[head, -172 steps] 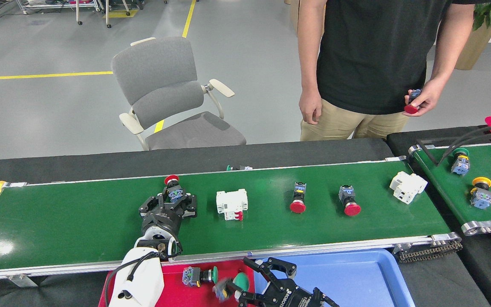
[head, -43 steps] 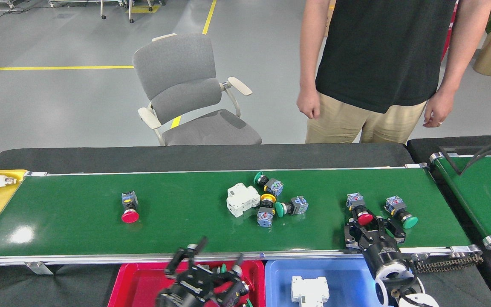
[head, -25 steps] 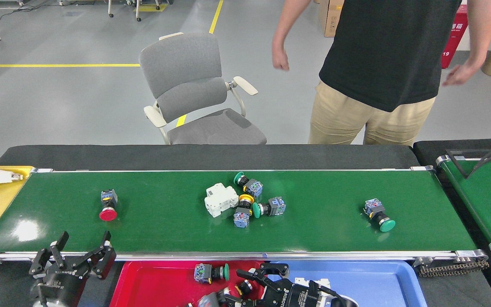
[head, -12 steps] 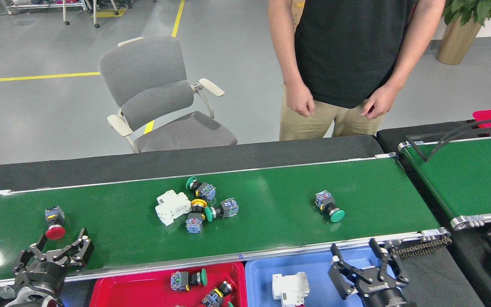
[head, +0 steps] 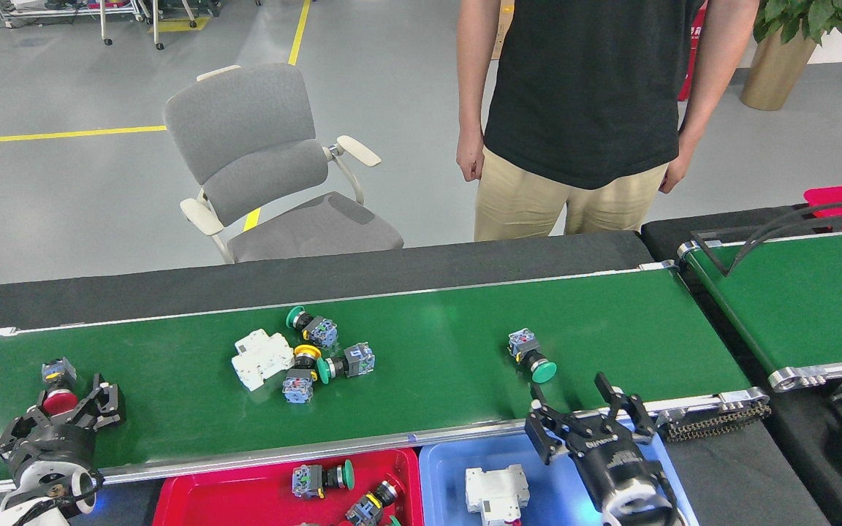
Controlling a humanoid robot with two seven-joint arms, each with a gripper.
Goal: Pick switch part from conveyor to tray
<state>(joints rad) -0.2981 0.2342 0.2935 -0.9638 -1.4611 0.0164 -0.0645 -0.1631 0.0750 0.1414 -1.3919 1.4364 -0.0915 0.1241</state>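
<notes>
The conveyor (head: 428, 394) is a long dark-green belt that crosses the head view from left to right, with a silver rail at its near edge and a drive chain (head: 717, 422) at its right near corner. At about 8 o'clock in the view, the left tool (head: 63, 409) stands over the belt with its fingers apart around a red-capped switch part (head: 58, 387); I cannot tell if the fingers touch it. At about 5 o'clock, the right tool (head: 588, 409) hangs at the near rail with its fingers spread wide and nothing between them. Just beyond it, toward 12 o'clock, a green-capped switch part (head: 532, 356) lies alone on the belt. Near the middle of the belt there is a cluster: a white breaker (head: 262, 358), and beside it three switch parts (head: 319, 353) with green and yellow caps, close together. Below the rail, the red tray (head: 180, 497) contains at least three switch parts, and the blue tray (head: 443, 475) to its right contains one white breaker. A person (head: 582, 109) in a black shirt stands behind the worktop, and a grey chair (head: 267, 168) is at 11 o'clock.
</notes>
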